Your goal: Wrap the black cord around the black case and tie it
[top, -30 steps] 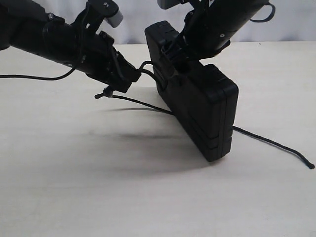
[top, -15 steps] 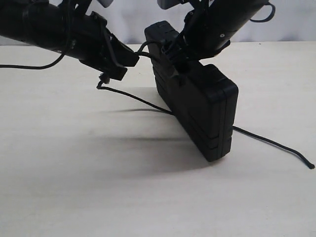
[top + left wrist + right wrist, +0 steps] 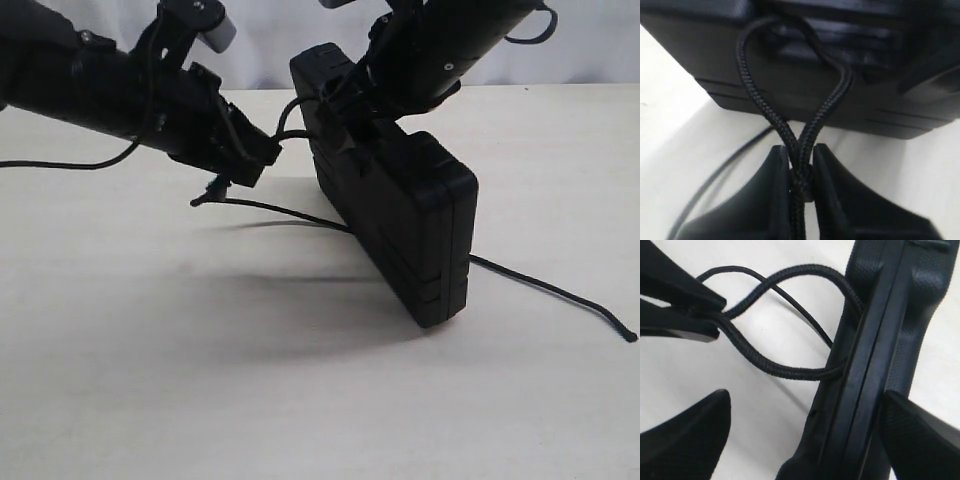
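I have one long, thin black braided cord (image 3: 754, 85) and one black hard plastic case (image 3: 410, 220) to deal with, on one pale table (image 3: 150, 390). My left gripper (image 3: 800, 156) is nearly closed, pinching two strands of the cord where they cross between its fingertips. Ahead of those tips the two strands open into one loop that reaches the case's edge. One knotted cord end hangs just under this gripper. From there the cord lies on the table, passes behind the case and trails out past my right gripper (image 3: 805, 435). That gripper's jaws are wide apart with the case between them. One finger (image 3: 690, 440) is clear of the case; the other seems to lie against it.
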You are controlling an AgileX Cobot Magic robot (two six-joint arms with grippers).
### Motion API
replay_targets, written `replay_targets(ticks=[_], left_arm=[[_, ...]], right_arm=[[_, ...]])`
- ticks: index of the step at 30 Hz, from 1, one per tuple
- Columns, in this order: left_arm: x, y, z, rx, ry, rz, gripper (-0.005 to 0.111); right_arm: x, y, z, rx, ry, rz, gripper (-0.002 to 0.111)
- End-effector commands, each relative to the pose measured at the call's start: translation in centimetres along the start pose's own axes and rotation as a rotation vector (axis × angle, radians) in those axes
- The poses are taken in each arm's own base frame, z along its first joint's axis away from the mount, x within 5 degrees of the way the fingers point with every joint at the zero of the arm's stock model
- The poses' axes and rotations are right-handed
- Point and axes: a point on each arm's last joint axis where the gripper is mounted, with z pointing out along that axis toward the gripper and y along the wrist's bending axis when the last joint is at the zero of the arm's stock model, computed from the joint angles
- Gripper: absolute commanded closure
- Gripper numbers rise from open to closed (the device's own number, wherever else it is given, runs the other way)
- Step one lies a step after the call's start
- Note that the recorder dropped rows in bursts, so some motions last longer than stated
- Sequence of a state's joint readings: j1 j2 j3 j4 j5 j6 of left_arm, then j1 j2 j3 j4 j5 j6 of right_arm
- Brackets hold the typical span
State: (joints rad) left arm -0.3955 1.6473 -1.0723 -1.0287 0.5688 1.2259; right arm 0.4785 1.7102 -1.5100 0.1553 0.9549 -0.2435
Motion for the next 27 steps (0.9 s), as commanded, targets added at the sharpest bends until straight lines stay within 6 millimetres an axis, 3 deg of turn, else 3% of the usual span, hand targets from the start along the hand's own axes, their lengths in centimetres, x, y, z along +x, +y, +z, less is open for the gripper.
replay_targets(ticks=[1, 10, 19, 27], left_arm=[[1.2, 0.2, 1.9, 0.062, 0.040, -0.052, 0.107], [0.4, -0.1, 2.1, 0.115, -0.051, -0.067, 0.107], [2.1, 0.6, 4.5, 0.137, -0.004, -0.073, 0.107], [0.9, 0.6, 4.4, 0.147, -0.136, -0.071, 0.107]], right_arm=[[-0.1, 0.1, -0.5, -0.004, -0.019, -0.006, 0.032], [-0.1, 0.2, -0.5, -0.009, -0.024, -0.001, 0.032], [-0.2, 0.4, -0.5, -0.030, -0.029, 0.006, 0.032], [-0.2, 0.4, -0.5, -0.030, -0.029, 0.004, 0.032]])
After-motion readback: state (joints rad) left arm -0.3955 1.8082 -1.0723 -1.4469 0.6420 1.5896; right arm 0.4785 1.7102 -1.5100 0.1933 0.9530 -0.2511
